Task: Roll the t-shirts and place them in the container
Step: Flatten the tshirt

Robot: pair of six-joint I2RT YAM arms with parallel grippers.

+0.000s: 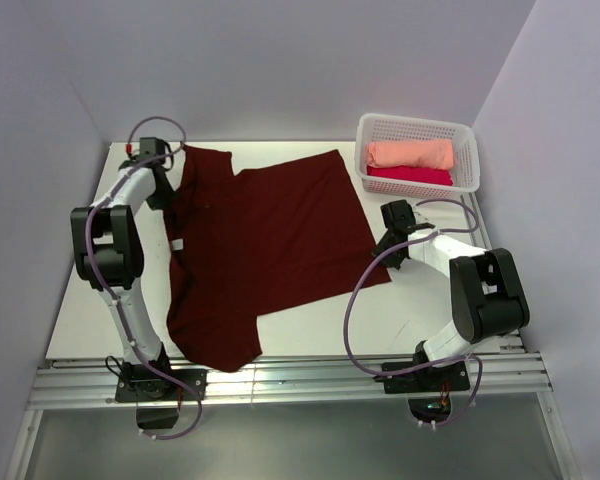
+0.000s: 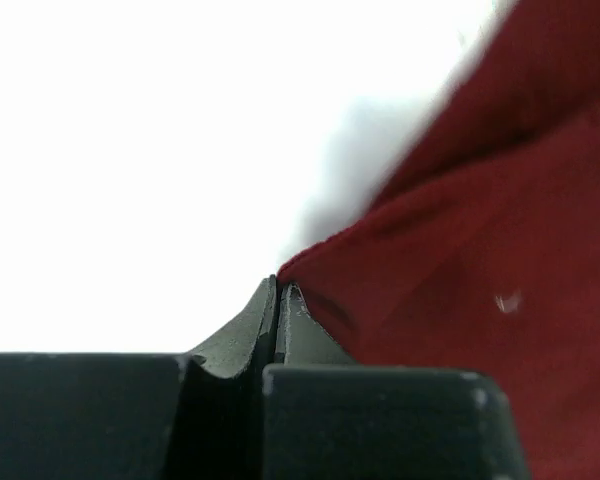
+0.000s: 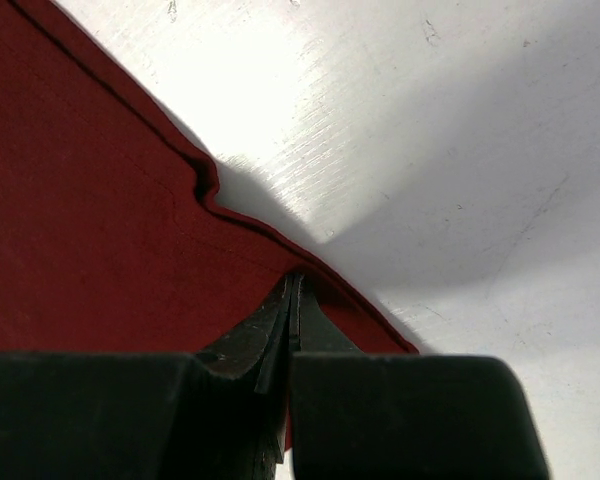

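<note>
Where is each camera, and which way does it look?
Top external: high behind the arms, looking down on the table, maroon t-shirt and basket; both arms show.
Left wrist: on the left arm, looking along the left gripper, shut on the shirt's edge.
Right wrist: on the right arm, looking down past the right gripper, shut on the shirt's hem.
Shared: all three show the maroon t-shirt.

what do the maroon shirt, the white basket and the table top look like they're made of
Maroon t-shirt: soft matte knit cloth, probably cotton; it lies limp and creased, with a stitched hem. Basket: white plastic, it seems; stiff lattice walls. Table: hard, white, faintly glossy top with fine scratches; laminate or painted board, cannot tell which.
</note>
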